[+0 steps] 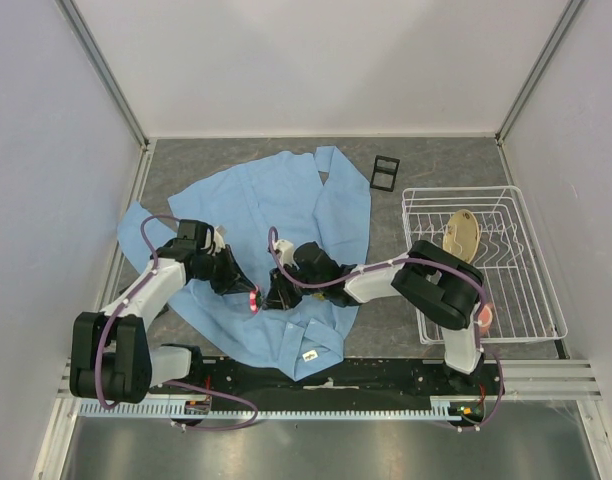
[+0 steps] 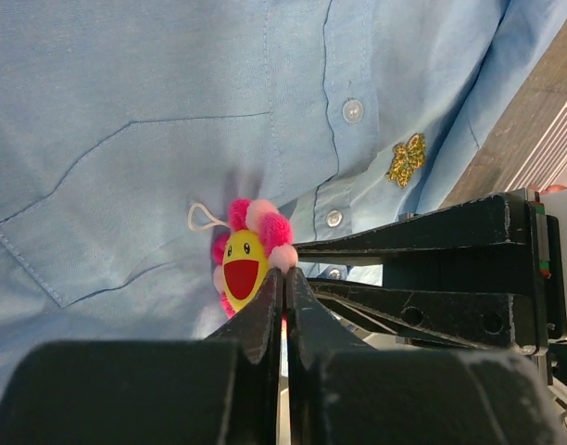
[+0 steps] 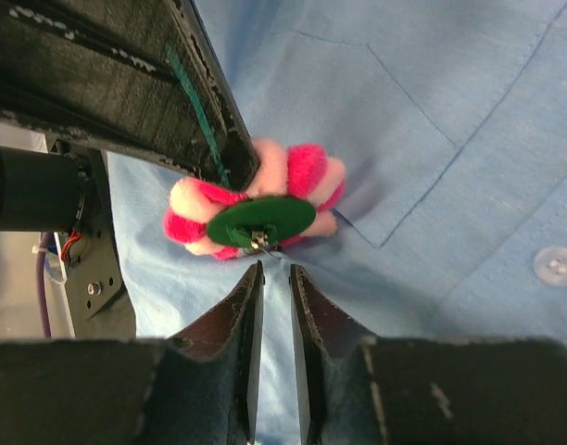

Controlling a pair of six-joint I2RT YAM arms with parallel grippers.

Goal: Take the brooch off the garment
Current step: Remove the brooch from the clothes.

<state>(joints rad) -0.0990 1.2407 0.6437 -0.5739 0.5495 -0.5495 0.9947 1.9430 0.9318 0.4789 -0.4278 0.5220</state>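
The garment (image 1: 286, 200), a light blue shirt, lies spread on the table. The brooch (image 1: 254, 299), a pink flower with a yellow smiling face (image 2: 245, 264), stands off the chest pocket. My left gripper (image 2: 285, 274) is shut on the brooch's edge; it reaches in from the left in the top view (image 1: 244, 290). The right wrist view shows the brooch's green back (image 3: 265, 218), its pin running into the cloth. My right gripper (image 3: 274, 271) sits just under that pin, jaws nearly together with nothing between them. In the top view it (image 1: 273, 299) meets the left one.
A small gold emblem (image 2: 406, 159) is pinned by the button placket. A white wire dish rack (image 1: 531, 300) holding a beige object (image 1: 460, 235) stands at the right. A small black frame (image 1: 384, 172) lies to the right of the shirt. The shirt's white label (image 1: 310, 355) is near the front edge.
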